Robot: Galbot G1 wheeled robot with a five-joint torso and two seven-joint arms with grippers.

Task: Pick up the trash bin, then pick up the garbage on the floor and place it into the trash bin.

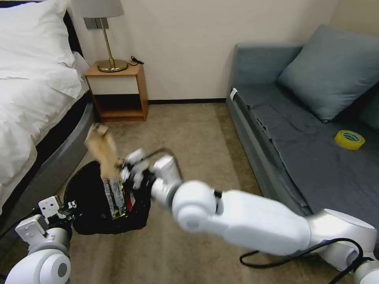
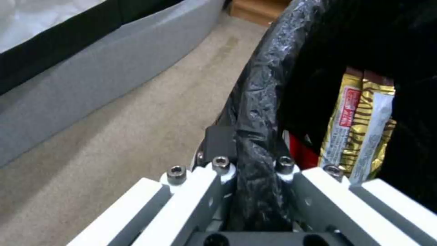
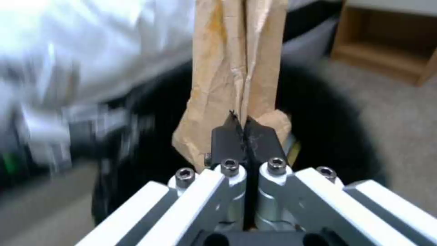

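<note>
The trash bin, lined with a crinkly black bag, hangs low at the left beside the bed. My left gripper is shut on its bag-covered rim, which runs between the fingers. Inside the bin stands a long dark-and-yellow wrapper, with a bit of red packet beside it. My right gripper is shut on a crumpled tan paper bag. The bag sticks up over the bin's dark opening.
A bed with white linen fills the left. A wooden nightstand with a brass lamp stands at the back wall. A grey sofa on the right carries a yellow tape roll. Beige carpet lies between.
</note>
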